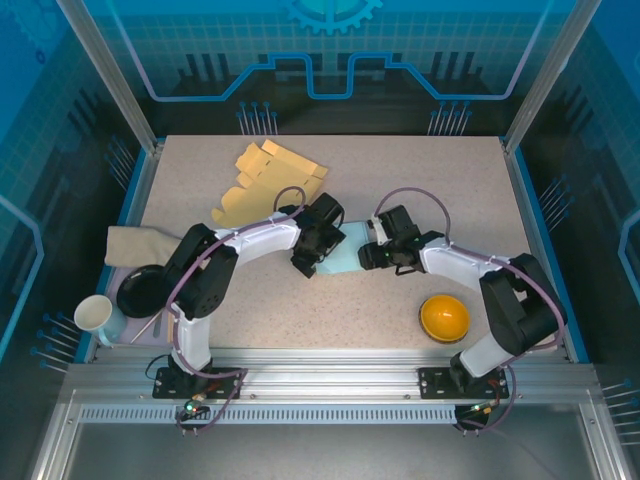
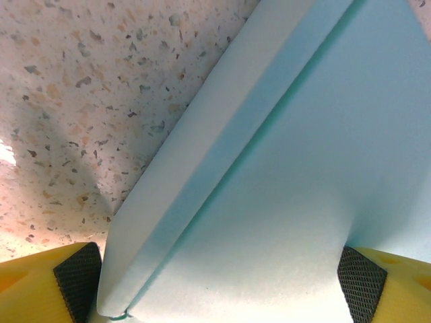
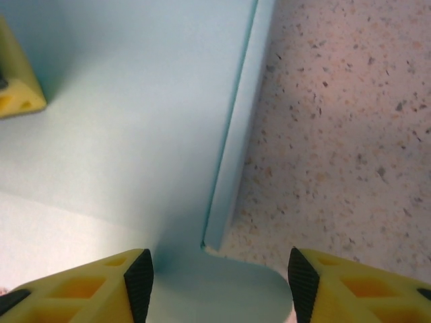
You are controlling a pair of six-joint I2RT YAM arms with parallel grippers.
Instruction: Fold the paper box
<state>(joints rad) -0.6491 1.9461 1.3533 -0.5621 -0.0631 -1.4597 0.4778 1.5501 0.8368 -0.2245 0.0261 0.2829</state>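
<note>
Left gripper (image 2: 219,299) has its jaws wide apart, straddling the box (image 2: 283,175) at a folded edge. Right gripper (image 3: 221,289) also has its jaws apart, over a rounded flap (image 3: 259,296), clamping nothing. The pale blue box lies flat near the middle of the table (image 1: 450,180), between both arms. It looks light, thin, easily creased and probably slippery. Pinch flaps close to their fold lines, not mid-panel.

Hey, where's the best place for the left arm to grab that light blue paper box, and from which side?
Probably the folded strip along the edge of the light blue paper box, approached from the bare table side. The sheet lies flat, so that doubled, slightly raised edge is the one part the open fingers of the left gripper could get around.
</note>
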